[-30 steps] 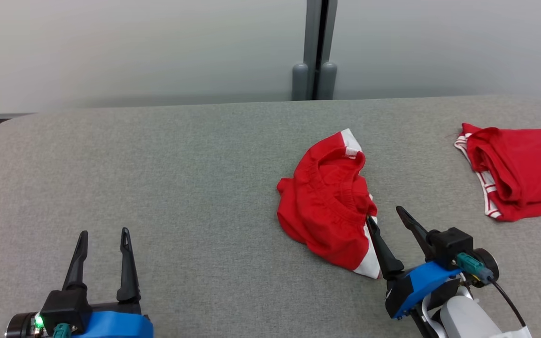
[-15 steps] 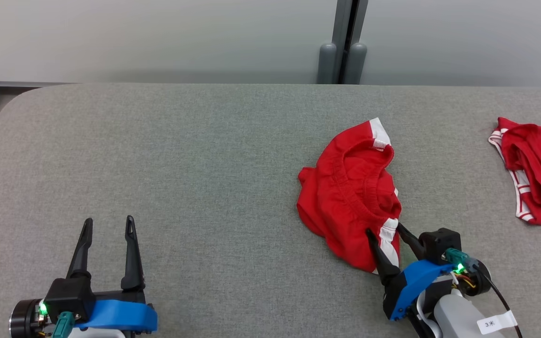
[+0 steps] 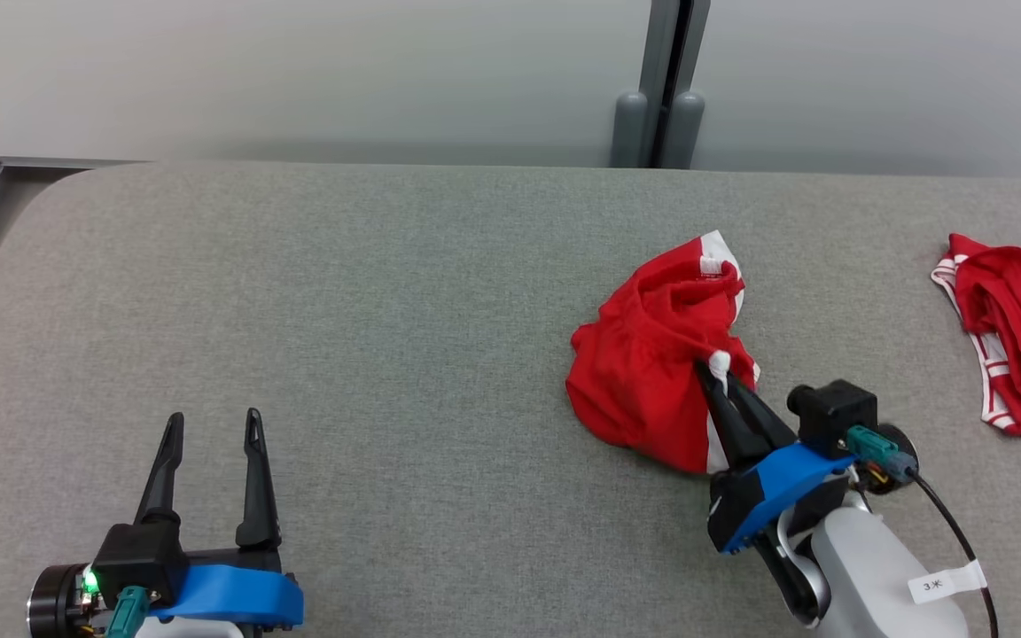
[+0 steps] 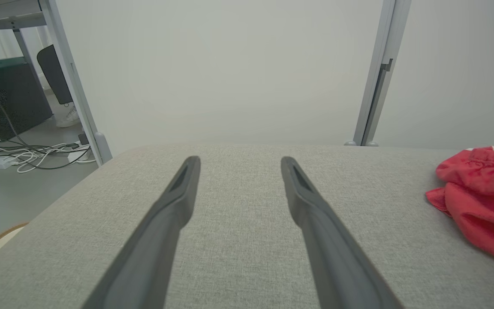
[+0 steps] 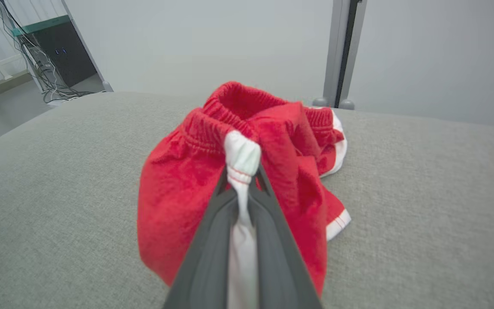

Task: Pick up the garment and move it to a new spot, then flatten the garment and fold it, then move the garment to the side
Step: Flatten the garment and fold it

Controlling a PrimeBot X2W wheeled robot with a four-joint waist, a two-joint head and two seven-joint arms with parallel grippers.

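Firmly, right claw (image 3: pixel 716 365) pinches a white stripe (image 5: pixel 242 154) on the red garment (image 3: pixel 639 381); left claw (image 3: pixel 214 422) hangs wide open.

**Where my three cameras look**

My head camera looks forward and steeply down over the grey table (image 3: pixel 386 292) from well back. Both my arms rise from its bottom edge, the left gripper (image 3: pixel 214 415) at lower left and the right gripper (image 3: pixel 716 370) at lower right. My left wrist camera sits raised, well above the table surface. It faces along its own fingers (image 4: pixel 172 210) toward the pale wall (image 4: pixel 230 64) and the grey post (image 4: pixel 378 86), and the garment (image 4: pixel 483 201) enters at its right edge. My right wrist camera faces the same wall, but close up on that garment. All three views share the garment, the tabletop and the post.
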